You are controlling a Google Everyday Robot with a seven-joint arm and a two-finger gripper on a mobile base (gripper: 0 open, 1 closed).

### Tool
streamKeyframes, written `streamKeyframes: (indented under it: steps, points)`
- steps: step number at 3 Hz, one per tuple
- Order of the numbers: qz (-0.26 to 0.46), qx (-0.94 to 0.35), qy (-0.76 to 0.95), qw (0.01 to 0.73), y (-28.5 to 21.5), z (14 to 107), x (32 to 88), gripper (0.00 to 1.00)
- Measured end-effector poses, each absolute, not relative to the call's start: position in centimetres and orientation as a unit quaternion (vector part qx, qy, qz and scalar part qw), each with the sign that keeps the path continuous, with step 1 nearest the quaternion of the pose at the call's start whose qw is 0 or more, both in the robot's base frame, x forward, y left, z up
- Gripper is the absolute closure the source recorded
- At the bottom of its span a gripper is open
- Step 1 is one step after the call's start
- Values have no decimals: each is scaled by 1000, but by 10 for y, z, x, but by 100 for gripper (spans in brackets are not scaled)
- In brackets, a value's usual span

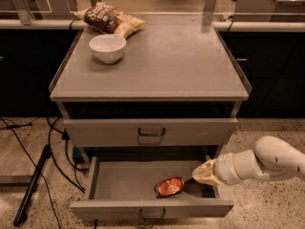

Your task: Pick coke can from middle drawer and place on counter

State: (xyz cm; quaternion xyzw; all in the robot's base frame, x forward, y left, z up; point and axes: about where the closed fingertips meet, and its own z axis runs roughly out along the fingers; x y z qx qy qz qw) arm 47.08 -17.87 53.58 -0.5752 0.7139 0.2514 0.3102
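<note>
Open middle drawer: coke can on its side, right of centre; hand just right of it, apart or together I cannot tell. Risk: a nudge rolls the can toward the drawer's front or back.

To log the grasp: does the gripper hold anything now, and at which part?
Nothing is held. The gripper hangs over the open middle drawer, beside the coke can lying in it.

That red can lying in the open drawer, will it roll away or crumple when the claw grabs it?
The coke can lies on its side on the smooth floor of the middle drawer, so a nudge would probably roll it. It looks dented, so likely thin-walled and easy to crush. The claw hovers just beside it, over the drawer.
</note>
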Motion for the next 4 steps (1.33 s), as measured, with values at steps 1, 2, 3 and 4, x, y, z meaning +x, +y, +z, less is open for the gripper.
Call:
streamKeyframes:
  steps: [1, 2, 3, 4]
  points:
    - [251, -575, 714, 310, -179, 536, 471, 86]
    - [251, -575, 714, 310, -179, 536, 471, 68]
    - [235, -577, 715, 317, -177, 524, 476, 43]
    - [216, -588, 710, 321, -169, 504, 483, 14]
